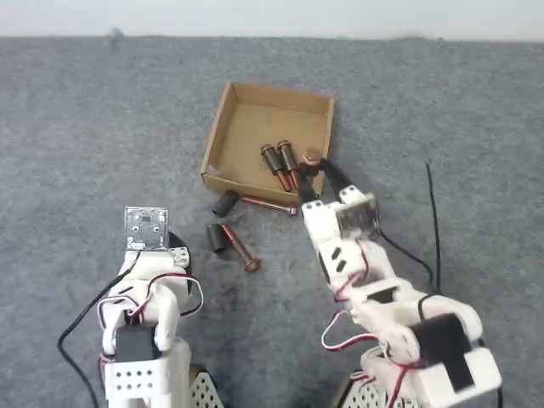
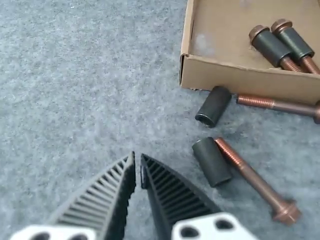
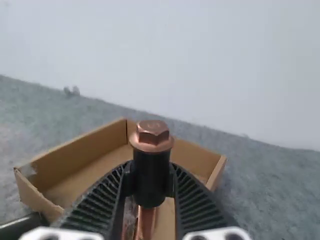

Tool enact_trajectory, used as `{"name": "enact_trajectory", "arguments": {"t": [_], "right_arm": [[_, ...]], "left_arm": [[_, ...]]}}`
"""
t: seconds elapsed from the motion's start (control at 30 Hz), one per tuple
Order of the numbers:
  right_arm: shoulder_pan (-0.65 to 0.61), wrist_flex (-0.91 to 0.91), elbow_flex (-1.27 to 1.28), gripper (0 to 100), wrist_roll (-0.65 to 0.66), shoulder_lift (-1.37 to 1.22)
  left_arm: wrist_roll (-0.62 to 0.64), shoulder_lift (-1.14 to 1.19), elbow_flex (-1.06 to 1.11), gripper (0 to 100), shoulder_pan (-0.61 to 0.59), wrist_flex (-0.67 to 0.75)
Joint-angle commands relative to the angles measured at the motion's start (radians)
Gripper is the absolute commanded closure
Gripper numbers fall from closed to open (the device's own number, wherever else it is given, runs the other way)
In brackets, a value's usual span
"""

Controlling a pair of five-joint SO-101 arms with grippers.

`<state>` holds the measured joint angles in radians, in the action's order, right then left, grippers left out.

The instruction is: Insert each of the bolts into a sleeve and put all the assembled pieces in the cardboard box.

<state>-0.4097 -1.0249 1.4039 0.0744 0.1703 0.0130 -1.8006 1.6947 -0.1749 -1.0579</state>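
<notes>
Right claw [image 3: 150, 175] clamps a sleeved bolt [image 3: 151, 137] upright over the box [image 1: 219, 127] edge, ready to drop in. Left claw [image 2: 138, 161], tips together, hangs by loose sleeves [image 2: 213, 106] and bolts [image 2: 252, 177] awaiting assembly.

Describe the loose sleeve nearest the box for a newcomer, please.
Start at the cardboard box. Outside its near wall lie two black sleeves: the nearer sleeve sits right by that wall; the other sleeve lies farther out, a bolt alongside.

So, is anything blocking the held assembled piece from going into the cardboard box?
Nothing visible does. The right gripper holds the assembled piece upright at the cardboard box's near wall; two finished pieces lie inside, leaving bare floor beside them.
</notes>
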Motion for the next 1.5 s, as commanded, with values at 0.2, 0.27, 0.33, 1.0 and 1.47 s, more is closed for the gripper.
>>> {"name": "enact_trajectory", "arguments": {"t": [0.2, 0.27, 0.33, 1.0, 1.47], "right_arm": [[0.018, 0.521, -0.325, 99.2, 0.009, 0.116], [0.018, 0.639, -0.393, 99.2, 0.009, 0.116], [0.018, 0.763, -0.459, 99.2, 0.011, 0.114], [0.062, 1.349, -1.097, 98.9, 0.005, -0.340], [0.074, 1.538, -1.287, 89.1, 0.005, -0.518]], "left_arm": [[-0.008, -0.015, -0.010, 99, 0.002, -0.003], [-0.008, -0.015, -0.010, 99, 0.002, -0.003], [-0.008, -0.015, -0.010, 99, 0.002, -0.005], [-0.008, -0.015, -0.010, 99, 0.000, -0.006], [-0.008, -0.015, -0.010, 99, 0.000, -0.006]]}}
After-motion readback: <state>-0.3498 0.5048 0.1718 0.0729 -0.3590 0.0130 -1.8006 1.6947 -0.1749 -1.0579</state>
